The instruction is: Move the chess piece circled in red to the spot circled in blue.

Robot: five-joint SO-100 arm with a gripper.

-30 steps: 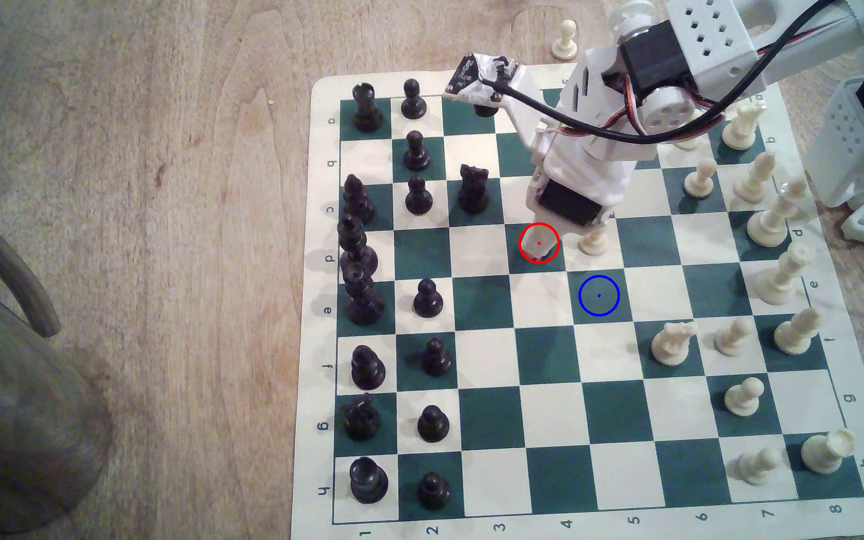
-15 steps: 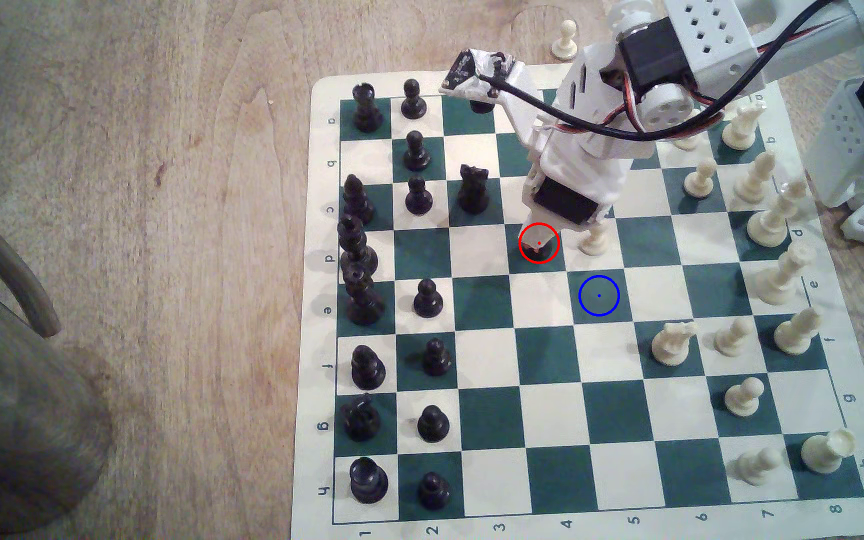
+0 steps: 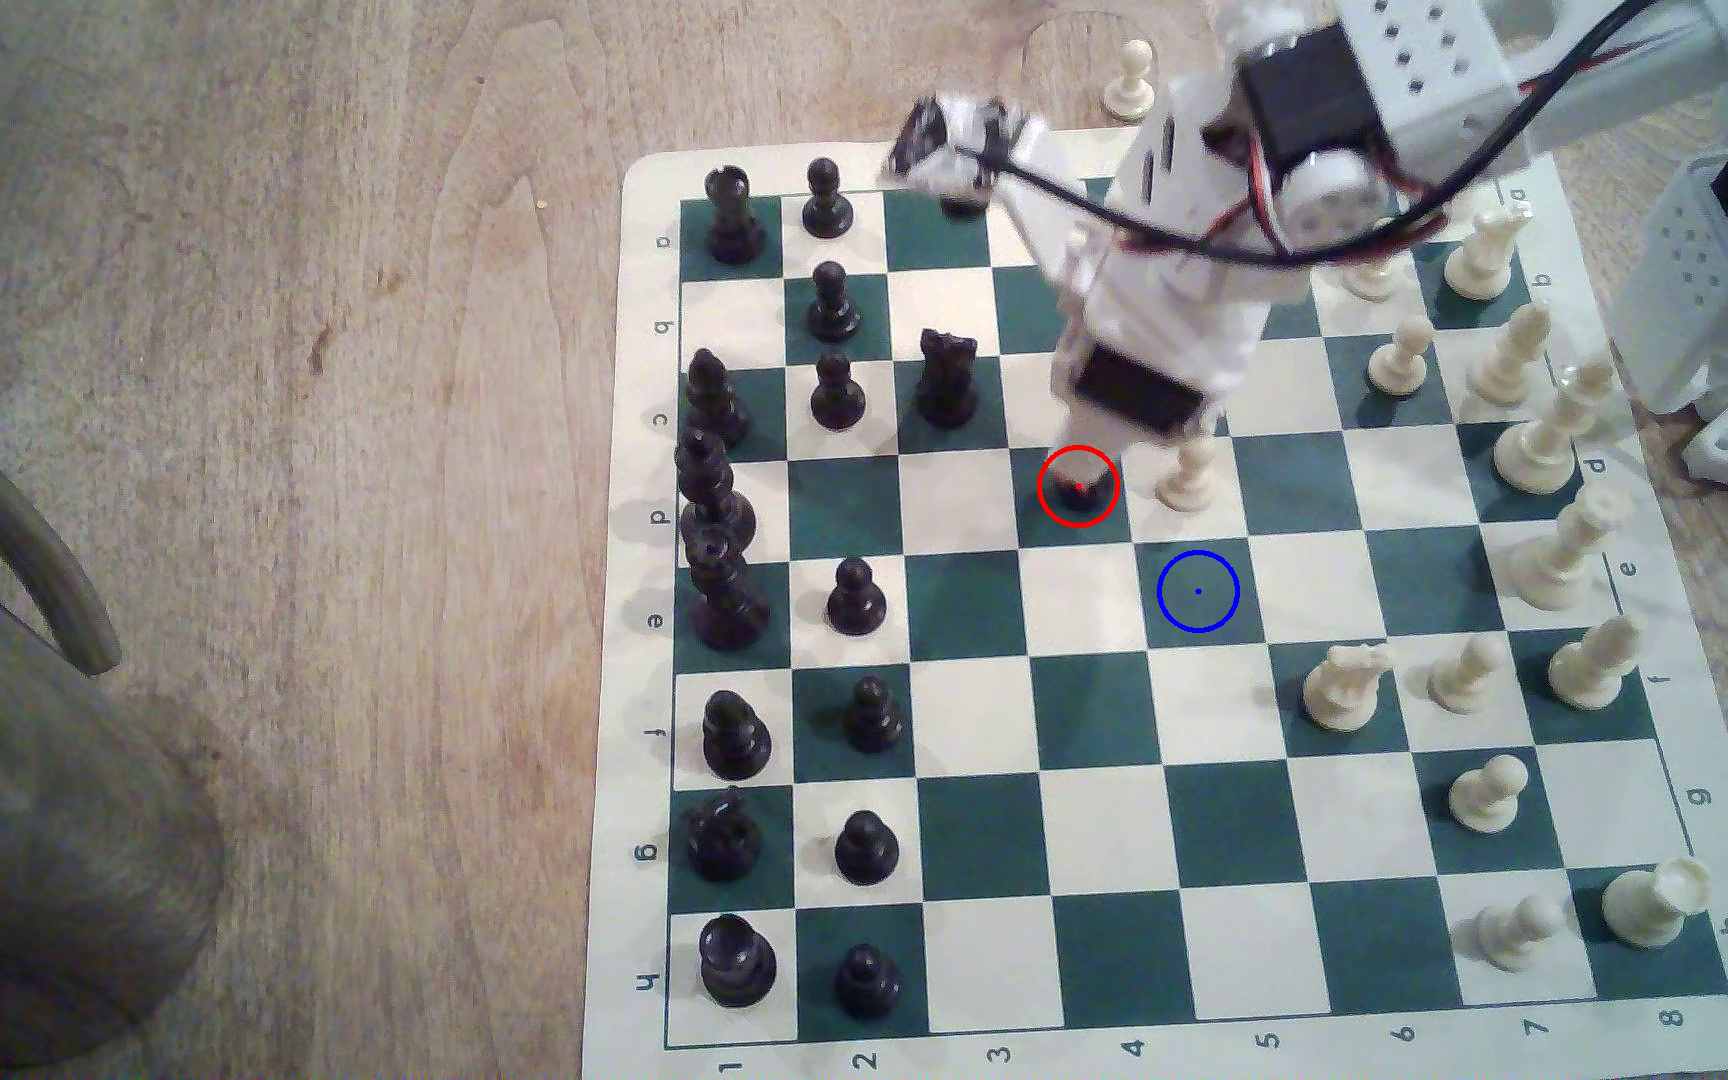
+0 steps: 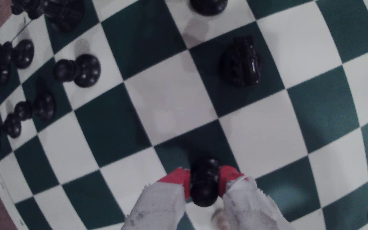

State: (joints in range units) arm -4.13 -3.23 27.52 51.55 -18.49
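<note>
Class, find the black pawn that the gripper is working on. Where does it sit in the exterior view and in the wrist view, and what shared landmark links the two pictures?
Exterior view: the black pawn stands inside the red ring on a green square, just under the gripper.
Wrist view: the black pawn sits between the red-tipped fingers.
Shared landmark: the black knight, standing on a green square nearby.

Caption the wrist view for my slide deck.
End effector with red-tipped fingers closed on a black pawn above a green-and-white chessboard.
</note>
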